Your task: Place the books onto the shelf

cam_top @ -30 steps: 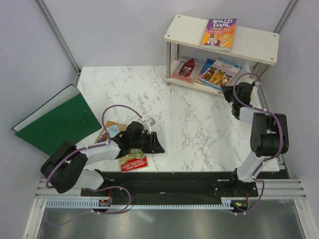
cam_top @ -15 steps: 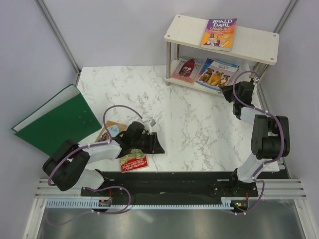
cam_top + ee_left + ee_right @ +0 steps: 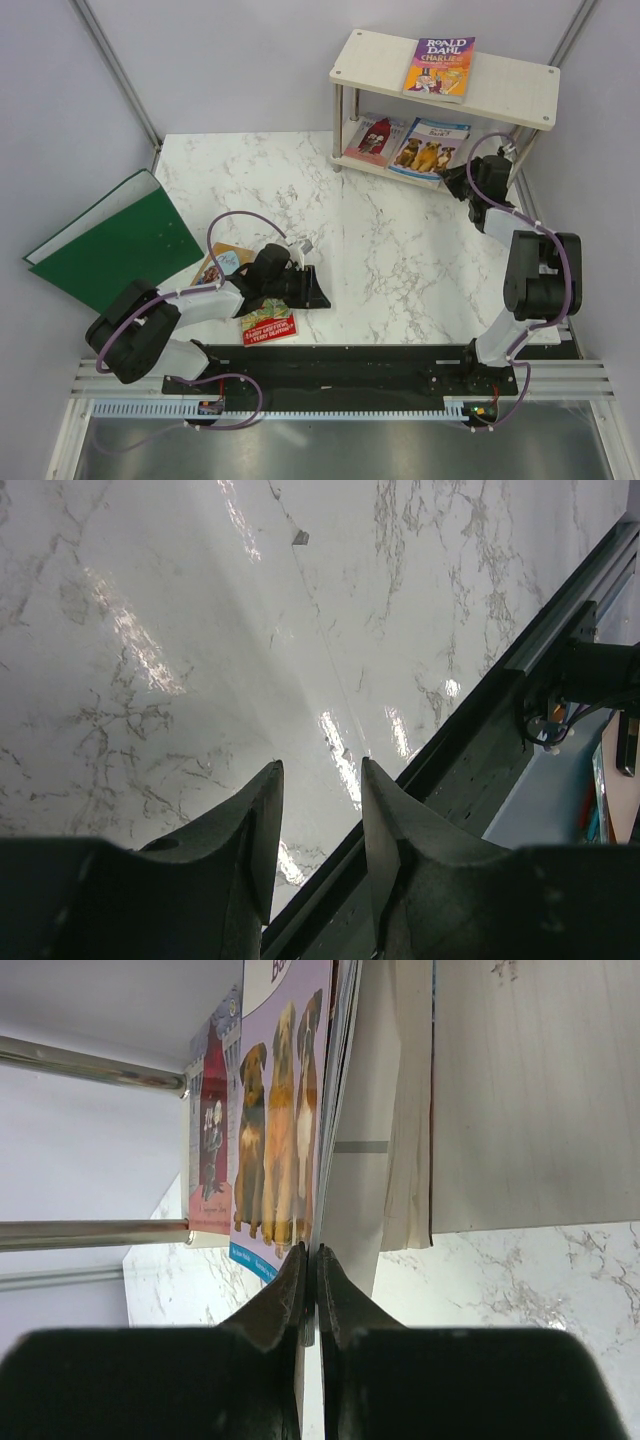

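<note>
Right gripper (image 3: 310,1255) jaws together, tips at the near edge of the dogs book (image 3: 280,1130) on the right end of the shelf (image 3: 510,92) lower board; we judge it's nudging that book in. Left gripper (image 3: 320,770) jaws apart, empty, by the table (image 3: 400,260) near edge; next move calls for picking up the tan book (image 3: 222,262) or the red-green book (image 3: 268,325), both near-left.

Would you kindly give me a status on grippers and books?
Left gripper open, empty. Right gripper shut, pushing dogs book, lower shelf. Tan book, red book on table.
</note>
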Controlling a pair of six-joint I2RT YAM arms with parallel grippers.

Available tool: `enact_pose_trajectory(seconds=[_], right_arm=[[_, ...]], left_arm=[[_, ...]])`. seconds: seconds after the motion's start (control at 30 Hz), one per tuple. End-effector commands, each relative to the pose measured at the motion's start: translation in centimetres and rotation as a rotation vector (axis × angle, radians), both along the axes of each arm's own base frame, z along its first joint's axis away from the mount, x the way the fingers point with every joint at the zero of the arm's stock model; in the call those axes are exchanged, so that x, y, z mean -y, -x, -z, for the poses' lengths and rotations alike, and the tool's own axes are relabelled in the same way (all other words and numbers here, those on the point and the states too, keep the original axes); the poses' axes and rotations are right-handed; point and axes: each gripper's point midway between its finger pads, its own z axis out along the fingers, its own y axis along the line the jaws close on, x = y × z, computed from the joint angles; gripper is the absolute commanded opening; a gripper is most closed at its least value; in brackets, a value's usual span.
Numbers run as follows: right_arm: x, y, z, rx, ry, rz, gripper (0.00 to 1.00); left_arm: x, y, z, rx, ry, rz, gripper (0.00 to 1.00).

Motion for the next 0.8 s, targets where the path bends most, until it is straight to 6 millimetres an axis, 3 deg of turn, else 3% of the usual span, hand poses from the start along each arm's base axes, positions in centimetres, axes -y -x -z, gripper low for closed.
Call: enact_pose_trajectory(seconds=[0.0, 0.3, 0.77], right_arm=[[-0.6, -0.9, -0.4, 0.011, 0.025, -0.048, 0.06], [-1.0, -2.1, 1.2, -0.032, 0.008, -0.074, 0.06], [0.2, -3.2, -0.1, -0.003, 0.008, 0.006, 0.07]], left_arm=[[1.3, -0.7, -1.7, 0.028, 0.054, 0.007, 0.43], [1.4, -0.8, -1.5, 0.022, 0.052, 0.010, 0.43], [1.5, -0.8, -1.6, 0.023, 0.052, 0.014, 0.43]])
